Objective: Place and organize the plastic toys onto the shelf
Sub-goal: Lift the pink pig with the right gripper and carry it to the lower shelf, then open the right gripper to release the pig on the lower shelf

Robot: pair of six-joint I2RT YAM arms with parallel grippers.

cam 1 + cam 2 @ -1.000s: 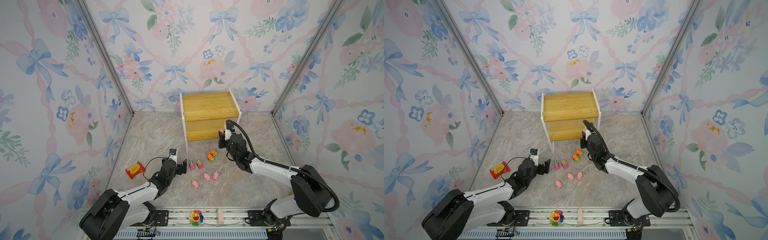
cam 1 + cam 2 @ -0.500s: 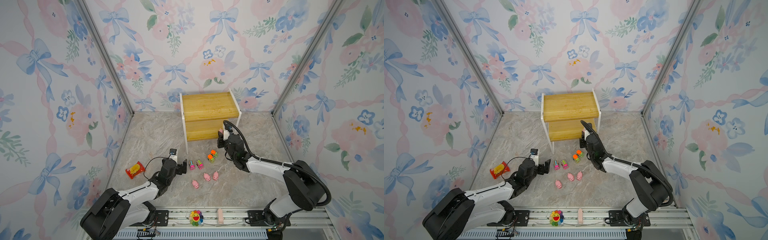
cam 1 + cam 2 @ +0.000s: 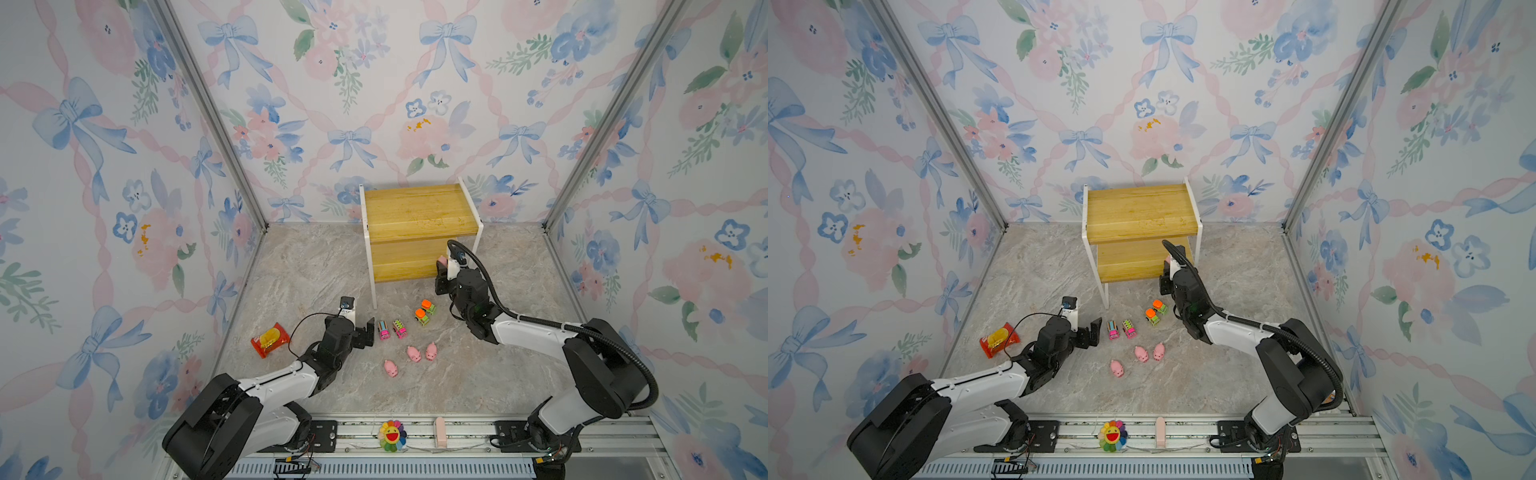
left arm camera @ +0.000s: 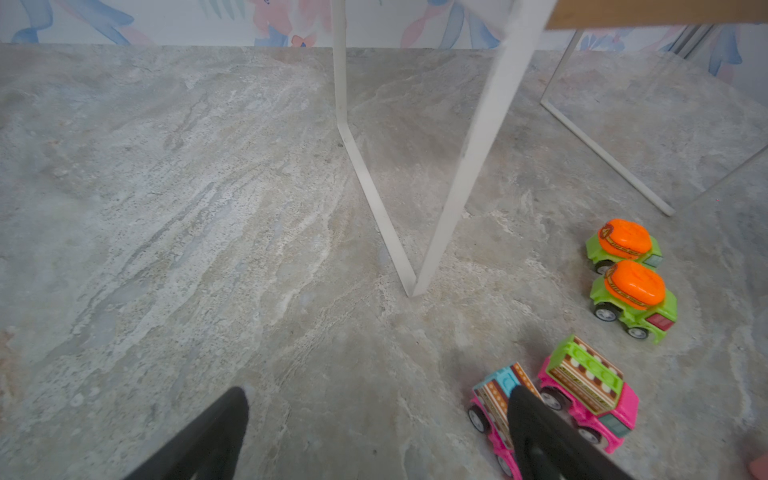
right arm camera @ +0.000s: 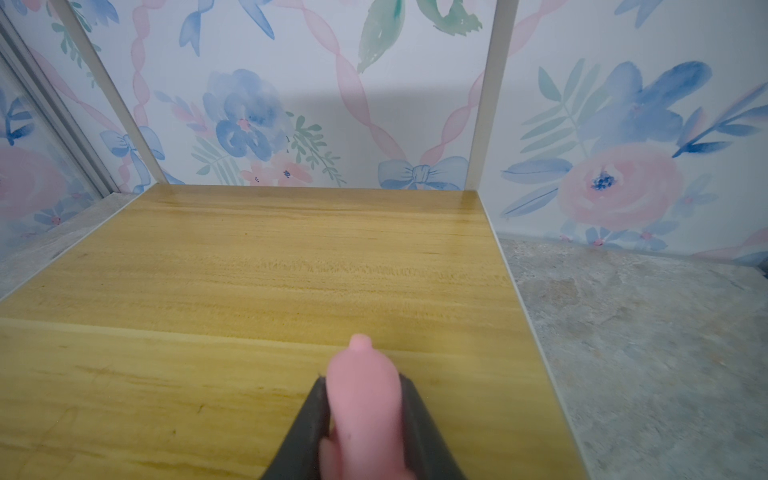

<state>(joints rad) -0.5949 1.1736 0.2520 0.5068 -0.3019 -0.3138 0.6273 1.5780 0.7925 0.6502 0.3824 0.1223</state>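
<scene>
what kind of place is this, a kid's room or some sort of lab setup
Most likely a staged robot test cell, not a real room: flowered wallpaper panels framed by aluminium posts, with a left arm and right arm mounted on a metal rail.

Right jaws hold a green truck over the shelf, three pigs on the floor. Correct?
Wrong on what is held: the right wrist view shows the right gripper holding a pink pig. It is over the shelf; three pigs lie on the floor.
</scene>
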